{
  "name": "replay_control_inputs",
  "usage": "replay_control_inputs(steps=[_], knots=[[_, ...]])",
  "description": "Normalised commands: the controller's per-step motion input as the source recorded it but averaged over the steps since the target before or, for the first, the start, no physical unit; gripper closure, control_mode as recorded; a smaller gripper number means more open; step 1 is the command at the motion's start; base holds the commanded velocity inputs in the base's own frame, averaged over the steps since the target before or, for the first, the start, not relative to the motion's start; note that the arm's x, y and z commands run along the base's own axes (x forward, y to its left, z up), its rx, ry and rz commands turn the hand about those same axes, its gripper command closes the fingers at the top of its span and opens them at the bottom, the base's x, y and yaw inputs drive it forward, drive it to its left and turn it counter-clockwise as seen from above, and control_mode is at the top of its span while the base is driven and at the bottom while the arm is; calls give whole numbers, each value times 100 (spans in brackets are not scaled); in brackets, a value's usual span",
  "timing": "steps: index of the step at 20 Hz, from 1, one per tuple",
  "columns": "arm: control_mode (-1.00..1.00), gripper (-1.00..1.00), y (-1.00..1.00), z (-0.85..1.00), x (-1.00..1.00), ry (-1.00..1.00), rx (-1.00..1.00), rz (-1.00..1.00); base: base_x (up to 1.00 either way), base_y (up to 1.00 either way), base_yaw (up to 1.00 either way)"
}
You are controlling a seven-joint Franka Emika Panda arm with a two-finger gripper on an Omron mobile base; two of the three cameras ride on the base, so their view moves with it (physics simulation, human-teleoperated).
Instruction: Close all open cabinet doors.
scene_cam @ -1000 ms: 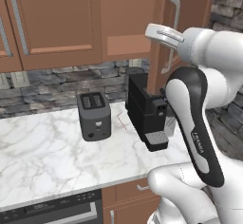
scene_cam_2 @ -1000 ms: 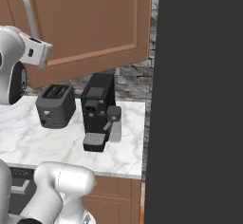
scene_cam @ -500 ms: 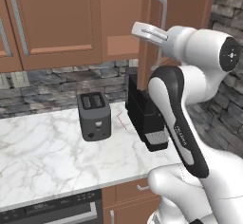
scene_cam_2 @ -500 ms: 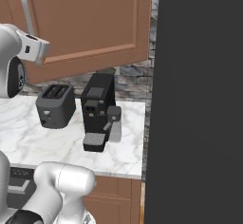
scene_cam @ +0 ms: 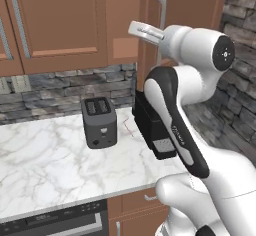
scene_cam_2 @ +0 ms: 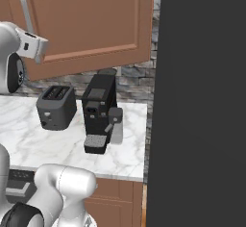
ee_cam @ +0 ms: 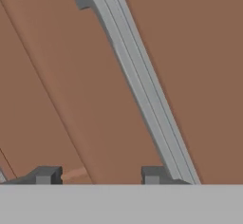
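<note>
A tall reddish-brown cabinet door (scene_cam: 195,5) with a vertical silver bar handle (scene_cam: 161,10) stands swung out from the wall cabinets above the counter. My gripper (scene_cam: 134,29) is at handle height, just left of that door's handle edge, pointing left. From the other side, the same door (scene_cam_2: 96,19) and its handle (scene_cam_2: 25,12) sit right behind the gripper (scene_cam_2: 41,52). Close up, the door panel (ee_cam: 199,52) and the slanted handle (ee_cam: 142,90) lie just ahead of the gripper (ee_cam: 99,174). The handle ends beside one fingertip (ee_cam: 154,174). The gripper is open, with nothing between the tips.
Another cabinet door (scene_cam: 60,20) to the left is flush and closed. On the marble counter (scene_cam: 45,165) stand a dark toaster (scene_cam: 100,122) and a black coffee machine (scene_cam_2: 98,110), partly hidden by my arm. A tall dark panel (scene_cam_2: 202,101) blocks the right side.
My hand has moved left across the left base view, and the door's handle edge has shifted left with it. The jaws have drawn in slightly.
</note>
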Motion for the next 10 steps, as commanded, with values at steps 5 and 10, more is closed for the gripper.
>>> replay_control_inputs(steps=[5,10], knots=[[-100,-100,-12,-19,61,0,0,-1,0,0,0],[-100,-100,-2,-25,62,0,0,-1,0,0,0]])
